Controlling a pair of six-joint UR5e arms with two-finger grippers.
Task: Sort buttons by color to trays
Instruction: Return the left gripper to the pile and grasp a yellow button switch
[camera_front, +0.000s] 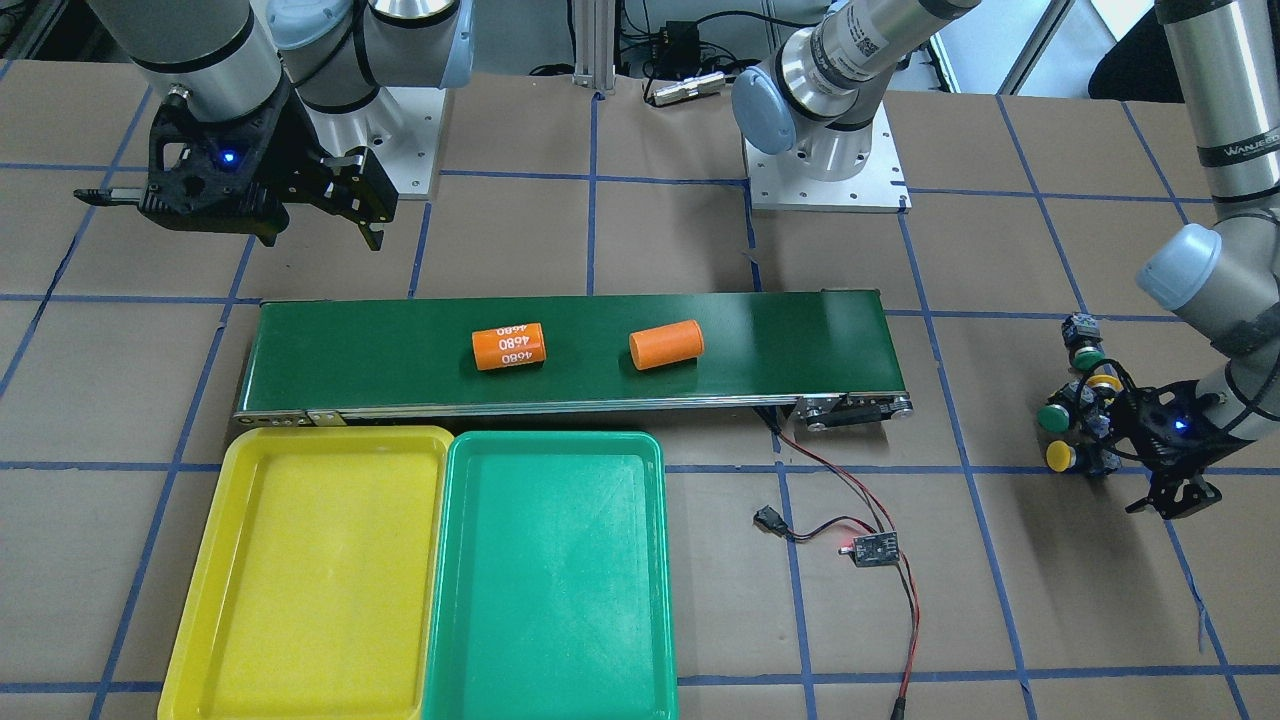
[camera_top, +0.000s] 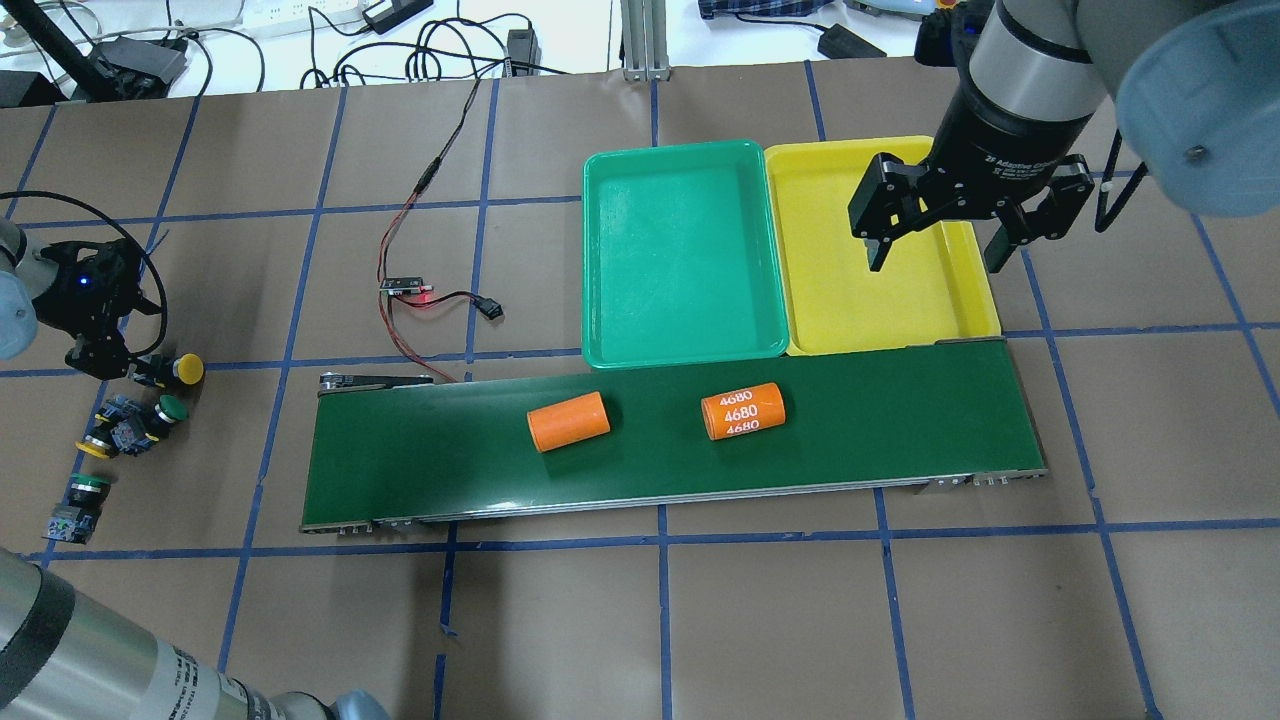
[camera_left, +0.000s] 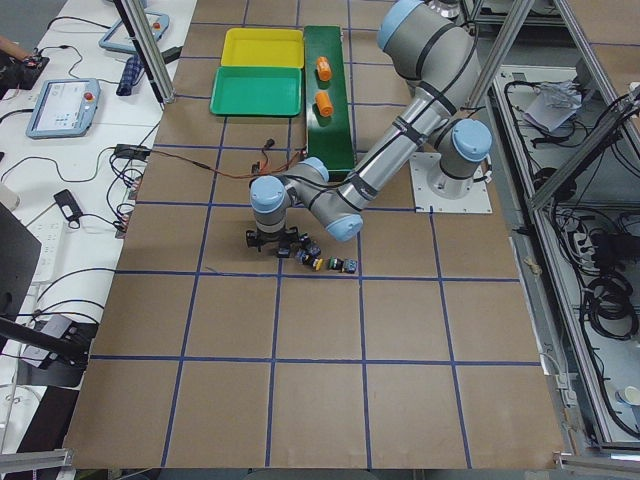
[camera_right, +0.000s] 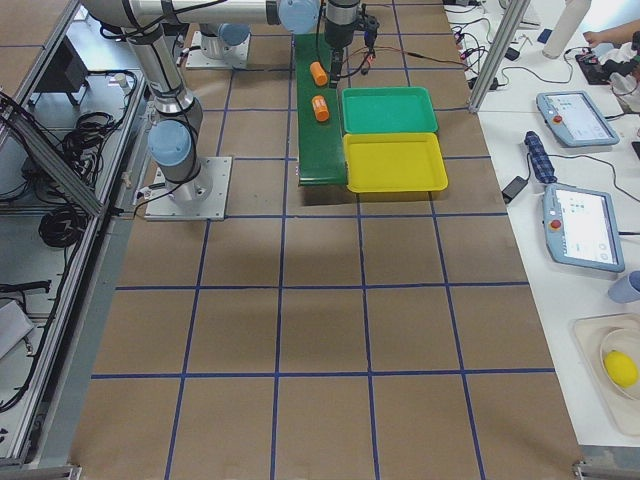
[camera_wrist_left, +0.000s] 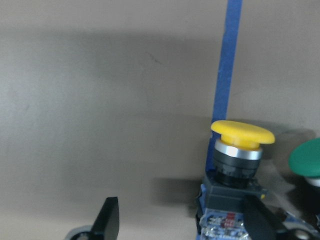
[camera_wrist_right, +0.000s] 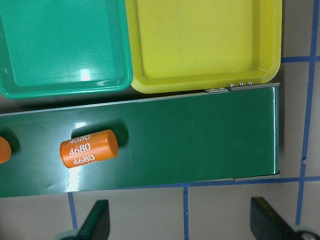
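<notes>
Four buttons lie in a cluster on the table: a yellow one (camera_top: 178, 370), a green one (camera_top: 168, 409), a second yellow one (camera_top: 98, 446) and a second green one (camera_top: 82, 492). My left gripper (camera_top: 115, 360) is open and low beside the first yellow button (camera_wrist_left: 242, 150), whose block sits against one fingertip (camera_wrist_left: 257, 222). I cannot tell whether they touch. My right gripper (camera_top: 935, 250) is open and empty above the conveyor belt's end by the yellow tray (camera_top: 880, 300). The green tray (camera_top: 680, 250) lies next to it. Both trays are empty.
A long dark green conveyor belt (camera_top: 880, 420) lies in front of the trays and carries a plain orange cylinder (camera_top: 568, 421) and one marked "4680" (camera_top: 743, 411). A small circuit board (camera_top: 405, 287) with red and black wires lies between the buttons and the trays.
</notes>
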